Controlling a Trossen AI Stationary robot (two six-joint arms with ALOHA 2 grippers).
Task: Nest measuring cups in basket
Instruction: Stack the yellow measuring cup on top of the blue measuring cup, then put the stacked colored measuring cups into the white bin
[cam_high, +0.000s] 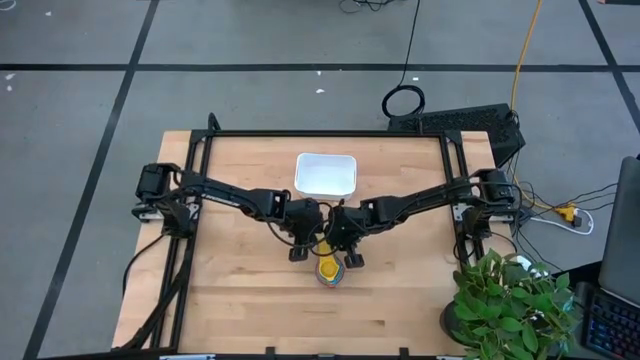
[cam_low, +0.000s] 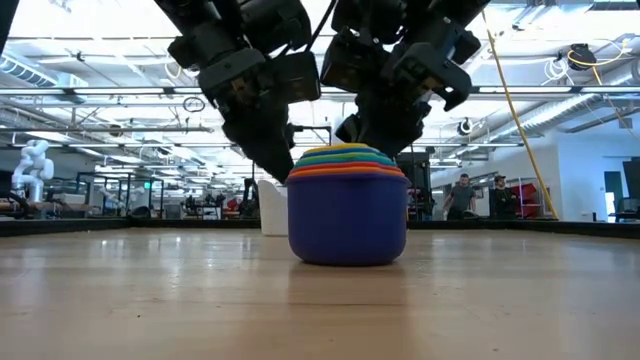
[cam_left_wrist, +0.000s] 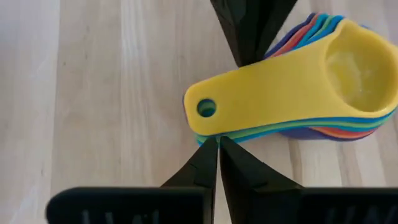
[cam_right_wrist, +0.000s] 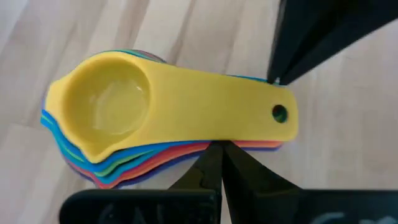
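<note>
Left gripper (cam_left_wrist: 217, 146): fingers pressed together w/ nothing between them, tips right at the handle end of the measuring cups (cam_left_wrist: 292, 93), by the hanging hole. Looks like it's nudging or steadying the handles rather than grabbing. Right gripper (cam_right_wrist: 217, 149): same story, fingers together and empty, tips just under the side of the yellow handle from the opposite side. My guess is the two pinch the fanned handles from both sides to square the stack up, since the lower cups' handles splay out a bit beneath the yellow one.

The cups are all nested already: yellow on top, then green, orange, red, blues, w/ the big navy one at the bottom resting flat on the table (cam_high: 240, 290). From table height the stack (cam_low: 347, 205) stands upright, rims stepped neatly, both arms crowding in right above it.

Basket (cam_high: 325, 173) sits empty toward the far edge of the table, just beyond where the grippers meet; the stack is on the near side of them, so nesting is done but the "in basket" part isn't.

Room: plenty of bare wood left, right and in front of the stack. The route to the basket runs under/between the two wrists, which is the tight spot. Potted plant (cam_high: 510, 300) at the near right corner is well apart, no issue. Ppl in the room behind are far off.
</note>
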